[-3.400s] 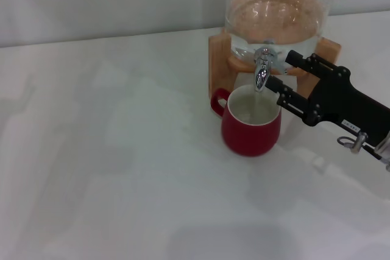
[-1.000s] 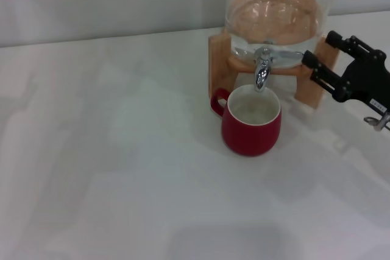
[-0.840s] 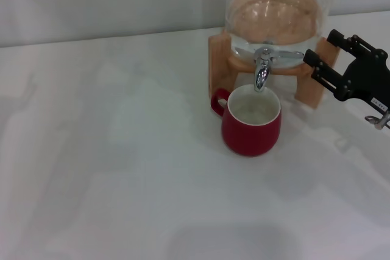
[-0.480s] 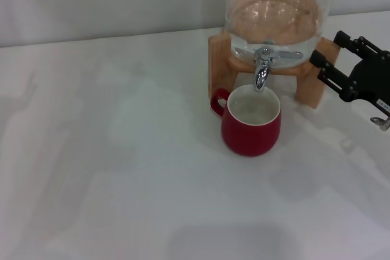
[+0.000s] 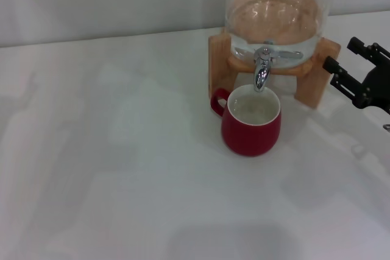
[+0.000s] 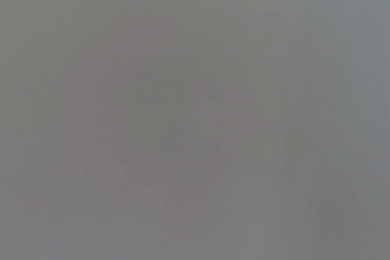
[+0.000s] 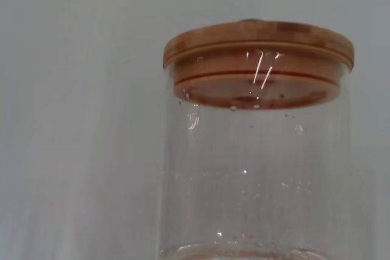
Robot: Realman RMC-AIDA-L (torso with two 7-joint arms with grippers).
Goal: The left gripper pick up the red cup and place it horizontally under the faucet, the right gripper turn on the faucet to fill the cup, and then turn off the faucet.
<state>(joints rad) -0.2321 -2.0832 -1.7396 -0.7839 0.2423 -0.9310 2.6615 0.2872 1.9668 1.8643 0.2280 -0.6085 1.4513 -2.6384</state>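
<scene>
The red cup point(image 5: 251, 127) stands upright on the white table, directly below the spout of the chrome faucet point(image 5: 262, 71), with its handle toward the left. Its white inside looks wet or filled. The faucet's thin lever points to the right. My right gripper point(image 5: 344, 54) hovers at the right edge of the head view, beside the stand's right leg and apart from the lever, open with nothing between its fingers. The left gripper is out of view, and the left wrist view is a plain grey blank.
The faucet sits on a clear glass jar point(image 5: 274, 10) holding water, carried by a wooden stand point(image 5: 219, 59) at the back of the table point(image 5: 109, 168). The right wrist view shows the jar point(image 7: 256, 168) and its wooden lid point(image 7: 256, 38) close up.
My right gripper has drawn back to the right, away from the faucet lever and toward the picture's edge. The cup and the jar have stayed in place.
</scene>
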